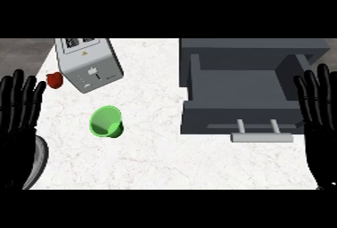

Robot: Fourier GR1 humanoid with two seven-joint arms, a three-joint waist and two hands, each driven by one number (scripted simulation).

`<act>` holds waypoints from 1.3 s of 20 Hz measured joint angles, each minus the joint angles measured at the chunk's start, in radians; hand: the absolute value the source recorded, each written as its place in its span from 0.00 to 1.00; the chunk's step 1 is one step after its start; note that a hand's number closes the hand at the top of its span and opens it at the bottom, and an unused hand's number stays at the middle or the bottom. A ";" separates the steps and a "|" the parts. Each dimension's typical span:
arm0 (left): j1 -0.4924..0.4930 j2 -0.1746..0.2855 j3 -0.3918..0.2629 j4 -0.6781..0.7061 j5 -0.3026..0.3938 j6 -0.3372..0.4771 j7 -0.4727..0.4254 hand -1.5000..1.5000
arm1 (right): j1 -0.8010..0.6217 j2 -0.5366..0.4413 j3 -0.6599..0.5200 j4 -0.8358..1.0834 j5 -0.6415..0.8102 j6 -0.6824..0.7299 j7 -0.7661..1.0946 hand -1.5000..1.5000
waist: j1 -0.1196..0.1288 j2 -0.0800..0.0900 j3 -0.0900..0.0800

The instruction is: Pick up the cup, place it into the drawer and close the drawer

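A green cup [106,122] sits on the white counter [164,160], left of the middle, with its open mouth showing. It is below the toaster [89,65] and well apart from both hands. The toaster is silver and stands tilted near the counter's far left corner. A small red thing [55,80] lies just beside its left side; what it is cannot be told. On the right, a grey drawer [217,120] stands pulled out of its grey cabinet [253,46], its inside open to view from above. Its pale handle [261,137] juts from the front wall toward the near edge. The cup is outside the drawer, with a stretch of bare counter between them. The left hand [16,120] shows at the left edge with its fingers straight, spread apart and pointing up, holding nothing. The right hand [320,120] shows at the right edge beside the drawer, fingers likewise straight and apart, holding nothing. A dark rim [41,156] curves at the lower left, partly hidden by the left forearm.
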 measured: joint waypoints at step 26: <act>-0.225 0.129 0.143 0.772 0.336 -0.405 -0.165 0.00 | -0.120 -0.061 -0.053 0.202 -0.084 0.149 0.052 0.00 | -0.005 0.024 0.006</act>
